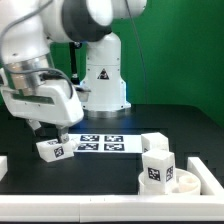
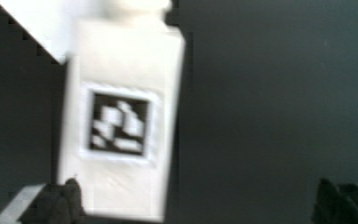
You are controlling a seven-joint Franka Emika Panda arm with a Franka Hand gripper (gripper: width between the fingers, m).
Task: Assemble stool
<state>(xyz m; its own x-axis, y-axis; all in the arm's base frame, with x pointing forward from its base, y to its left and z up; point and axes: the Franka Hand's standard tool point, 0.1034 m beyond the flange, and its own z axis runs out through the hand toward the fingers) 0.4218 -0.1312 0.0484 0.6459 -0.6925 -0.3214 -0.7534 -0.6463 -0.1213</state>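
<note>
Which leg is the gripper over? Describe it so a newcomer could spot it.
Start at the marker board in the middle of the table. Just off its end on the exterior view's left lies a white leg, flat on its side under the open gripper. The other legs are by the seat, on the right.

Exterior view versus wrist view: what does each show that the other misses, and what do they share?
Only the exterior view shows the round seat with a leg standing in it, another leg behind it, most of the marker board and the arm's base. Only the wrist view shows the tag pattern and the end peg of the leg below the claw up close. Both show that loose leg under the open claw.
</note>
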